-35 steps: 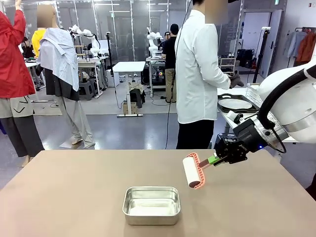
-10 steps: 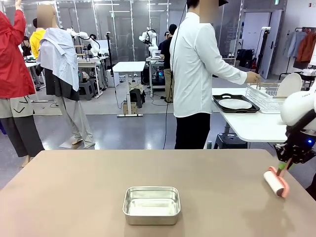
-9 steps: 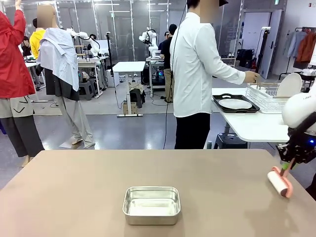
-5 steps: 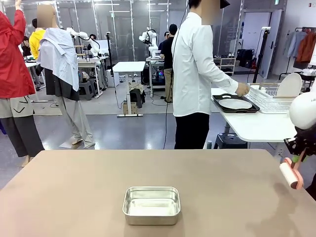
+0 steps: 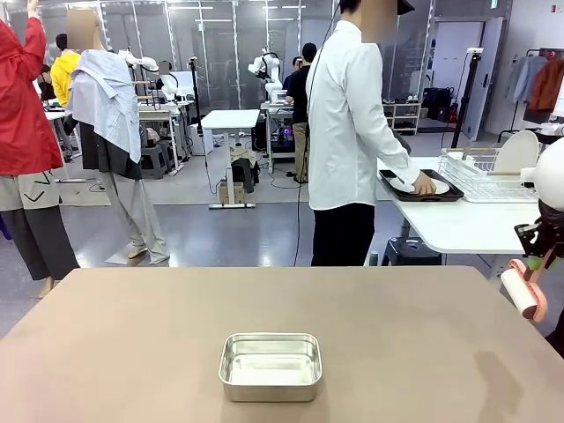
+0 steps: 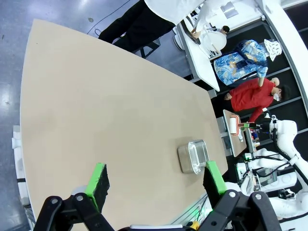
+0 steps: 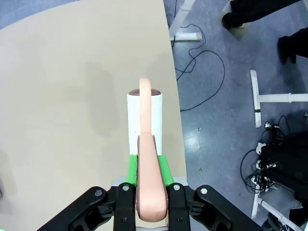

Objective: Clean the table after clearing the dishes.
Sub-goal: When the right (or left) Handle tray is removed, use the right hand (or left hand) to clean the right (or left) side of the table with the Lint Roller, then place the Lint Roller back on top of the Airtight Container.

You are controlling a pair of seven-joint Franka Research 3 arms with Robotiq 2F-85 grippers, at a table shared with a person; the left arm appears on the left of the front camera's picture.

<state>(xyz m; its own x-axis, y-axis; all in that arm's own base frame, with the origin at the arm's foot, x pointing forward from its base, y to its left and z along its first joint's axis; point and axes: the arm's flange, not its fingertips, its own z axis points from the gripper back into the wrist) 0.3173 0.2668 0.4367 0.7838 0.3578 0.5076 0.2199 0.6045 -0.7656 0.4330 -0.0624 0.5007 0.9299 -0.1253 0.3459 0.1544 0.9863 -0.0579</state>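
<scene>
one steel pan [image 5: 270,366] sits on the taupe table [image 5: 132,344]

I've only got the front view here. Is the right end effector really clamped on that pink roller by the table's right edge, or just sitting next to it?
Observer: Clamped. The right wrist view shows the right end effector shut on the pink handle of the roller.
Operator: Is the white roll over the table or past its edge?
Observer: Over the table, just inside the edge. Whether it touches the top, I cannot tell.
Operator: And the left end effector?
Observer: The left wrist view shows the left end effector open, nothing between its fingers, well above the table top.
</scene>
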